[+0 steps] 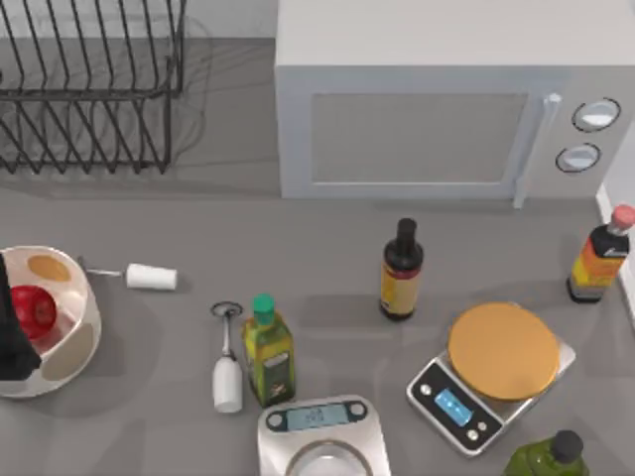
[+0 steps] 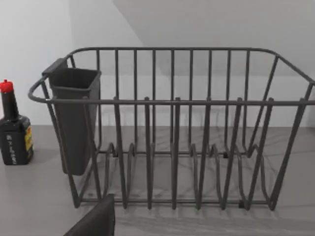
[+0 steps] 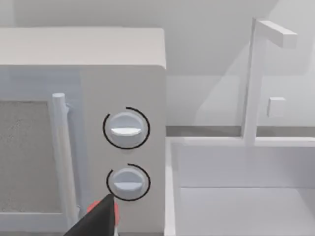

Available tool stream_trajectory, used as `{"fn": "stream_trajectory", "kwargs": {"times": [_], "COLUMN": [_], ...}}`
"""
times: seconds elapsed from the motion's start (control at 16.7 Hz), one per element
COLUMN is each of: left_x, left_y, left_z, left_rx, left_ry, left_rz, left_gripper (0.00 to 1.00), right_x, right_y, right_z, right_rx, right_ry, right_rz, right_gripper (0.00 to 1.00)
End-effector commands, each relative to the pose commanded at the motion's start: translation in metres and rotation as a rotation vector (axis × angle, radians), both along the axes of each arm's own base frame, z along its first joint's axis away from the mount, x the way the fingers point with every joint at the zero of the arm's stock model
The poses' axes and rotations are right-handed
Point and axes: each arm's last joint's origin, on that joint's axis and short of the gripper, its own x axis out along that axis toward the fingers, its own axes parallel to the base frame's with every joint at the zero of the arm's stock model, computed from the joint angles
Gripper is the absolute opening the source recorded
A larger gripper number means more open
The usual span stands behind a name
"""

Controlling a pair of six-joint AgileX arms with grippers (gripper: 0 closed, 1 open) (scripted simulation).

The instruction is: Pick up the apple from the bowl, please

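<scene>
A: From above, what is biggest?

B: The microwave (image 1: 437, 99), a pale boxy thing with two round knobs. Left of it stands the rack (image 1: 89, 84), thin dark wire bars. Toward the table's front from the microwave sits a scale (image 1: 493, 375) with a flat round orange top on a metal base, and left of that a second, steel scale (image 1: 322, 436).

A: And the bowl?

B: The bowl (image 1: 74, 342) is far left of the microwave and nearer the front, at the table's left edge: round, glossy cream with tan oval spots. The apple (image 1: 35, 309), small, red and shiny, lies inside it. A dark piece of the left arm crosses the bowl's left side beside the apple; whether the left gripper is spread or clenched I cannot tell.

A: What do the wrist cameras add?

B: The left wrist view faces the rack (image 2: 172, 128) and shows a solid dark cup (image 2: 74, 118) hung on its corner, with a red-capped black bottle (image 2: 15, 130) beside it. The right wrist view shows the microwave (image 3: 83, 123) knobs close up and a white sink (image 3: 241, 191) beside it. A dark finger (image 3: 96, 221) shows low in the frame; the right gripper's state I cannot tell.
</scene>
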Motion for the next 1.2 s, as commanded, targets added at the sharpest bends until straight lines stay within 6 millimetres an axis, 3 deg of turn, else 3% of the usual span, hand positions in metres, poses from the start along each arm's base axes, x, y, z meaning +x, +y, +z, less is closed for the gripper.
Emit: {"fn": "stream_trajectory", "kwargs": {"times": [0.42,0.72,0.96,1.2], "left_x": [0.000,0.007,0.033,0.080], "left_y": [0.000,0.000,0.001,0.003], "left_z": [0.002,0.029,0.056,0.070], "left_rx": [0.000,0.005,0.010,0.015], "left_ry": [0.011,0.213,0.532,0.910], "left_rz": [0.000,0.001,0.001,-0.002], "left_gripper": [1.00,1.00,1.00,1.00], "right_x": [0.000,0.000,0.000,0.000], "right_y": [0.000,0.000,0.000,0.000], "right_z": [0.000,0.000,0.000,0.000], "right_rx": [0.000,0.000,0.000,0.000], "right_ry": [0.000,0.000,0.000,0.000], "right_rz": [0.000,0.000,0.000,0.000], "right_gripper": [1.00,1.00,1.00,1.00]}}
